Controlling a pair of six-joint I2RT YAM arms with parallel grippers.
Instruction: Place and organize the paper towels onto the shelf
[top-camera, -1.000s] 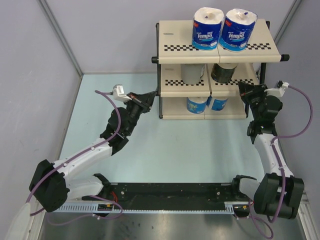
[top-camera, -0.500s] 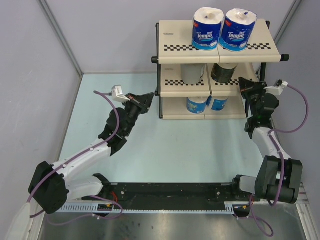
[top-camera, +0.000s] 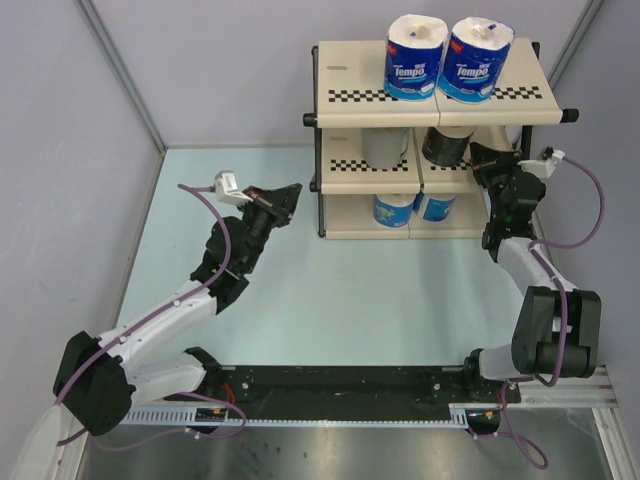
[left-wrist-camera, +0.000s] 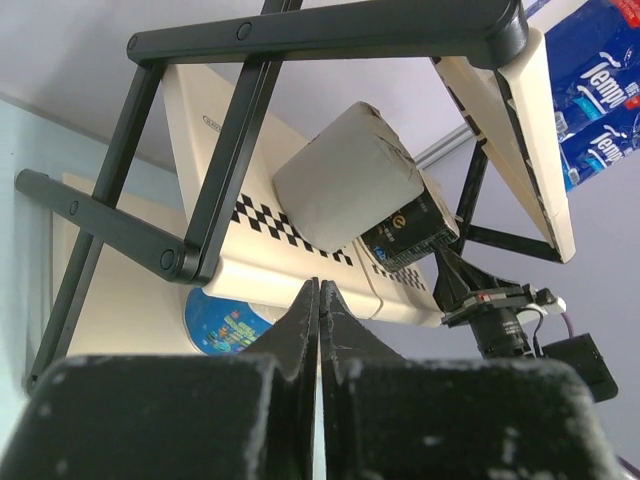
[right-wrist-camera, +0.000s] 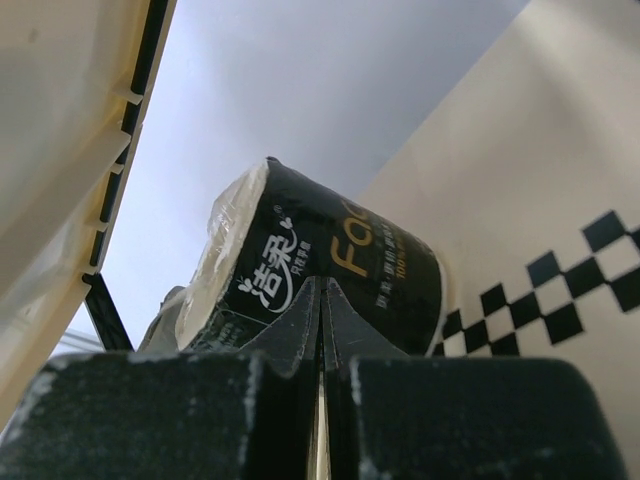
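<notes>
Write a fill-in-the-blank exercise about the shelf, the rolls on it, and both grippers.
1. The shelf has ___ tiers.
2. On its top tier stand ___ rolls in blue Tempo wrappers.
3. On the middle tier, the dark-wrapped roll sits to the right of the ___ roll, as the top camera sees it.
4. The left gripper and the right gripper both hold nothing, with their jaws ___.

Missing words: three; two; grey; shut.

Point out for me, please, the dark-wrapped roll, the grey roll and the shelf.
dark-wrapped roll (right-wrist-camera: 340, 275): right wrist view, on its black wrapper.
grey roll (left-wrist-camera: 345, 180): left wrist view, on its grey wrapped side.
shelf (top-camera: 355, 95): top external view, on the top tier's checkered front strip.
</notes>
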